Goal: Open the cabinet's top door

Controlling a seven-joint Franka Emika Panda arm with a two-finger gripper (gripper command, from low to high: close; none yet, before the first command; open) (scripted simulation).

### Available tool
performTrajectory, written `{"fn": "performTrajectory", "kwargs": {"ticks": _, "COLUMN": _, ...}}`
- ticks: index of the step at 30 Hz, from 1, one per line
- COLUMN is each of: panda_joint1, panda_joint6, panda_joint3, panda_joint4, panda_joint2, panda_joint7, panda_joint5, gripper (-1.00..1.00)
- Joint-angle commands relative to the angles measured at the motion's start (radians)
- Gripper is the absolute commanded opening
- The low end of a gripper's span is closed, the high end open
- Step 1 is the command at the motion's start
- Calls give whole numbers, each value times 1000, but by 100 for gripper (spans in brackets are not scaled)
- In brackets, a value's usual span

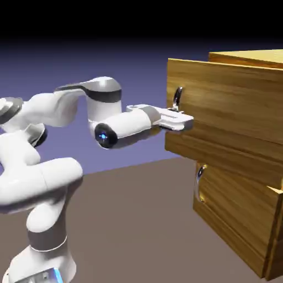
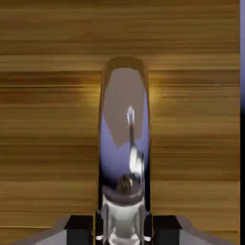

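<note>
The golden-brown cabinet (image 1: 249,58) stands at the exterior view's right. Its top door (image 1: 226,94) juts out toward the arm, well ahead of the lower panel. The door's curved silver handle (image 1: 177,99) rises near the panel's left edge. My gripper (image 1: 185,119) reaches in level and is shut on the lower part of that handle. In the hand view the handle (image 2: 124,134) fills the middle as a tall shiny bar against the wood grain of the top door (image 2: 48,119). The dark fingertips (image 2: 79,225) press against its sides at the bottom edge, around my gripper's (image 2: 123,229) centre.
The lower panel (image 1: 237,215) with its own silver handle (image 1: 198,182) sits set back under the top door. The arm's white elbow and base (image 1: 38,188) fill the exterior view's left. Brown tabletop (image 1: 138,221) lies between the base and the cabinet.
</note>
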Motion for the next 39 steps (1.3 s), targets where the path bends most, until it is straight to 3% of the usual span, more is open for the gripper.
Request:
{"fn": "performTrajectory", "kwargs": {"ticks": 1, "panda_joint1": -17, "panda_joint6": -45, "panda_joint3": -23, "panda_joint4": -7, "panda_joint2": -13, "panda_joint7": -14, "panda_joint5": -26, "gripper": -100}}
{"fn": "performTrajectory", "kwargs": {"ticks": 10, "panda_joint1": -231, "panda_joint6": -436, "panda_joint3": -201, "panda_joint4": 12, "panda_joint2": -205, "panda_joint7": -189, "panda_joint5": -311, "gripper": -100}}
{"fn": "performTrajectory", "kwargs": {"ticks": 18, "panda_joint1": -452, "panda_joint6": -708, "panda_joint3": -253, "panda_joint4": 163, "panda_joint2": -491, "panda_joint7": -435, "panda_joint5": -642, "gripper": -100}}
{"fn": "performTrajectory", "kwargs": {"ticks": 29, "panda_joint1": -610, "panda_joint6": -811, "panda_joint3": -203, "panda_joint4": 454, "panda_joint2": -889, "panda_joint7": -699, "panda_joint5": -1035, "gripper": -100}}
{"fn": "performTrajectory", "kwargs": {"ticks": 39, "panda_joint1": -645, "panda_joint6": -805, "panda_joint3": -137, "panda_joint4": 750, "panda_joint2": -1252, "panda_joint7": -768, "panda_joint5": -1300, "gripper": -100}}
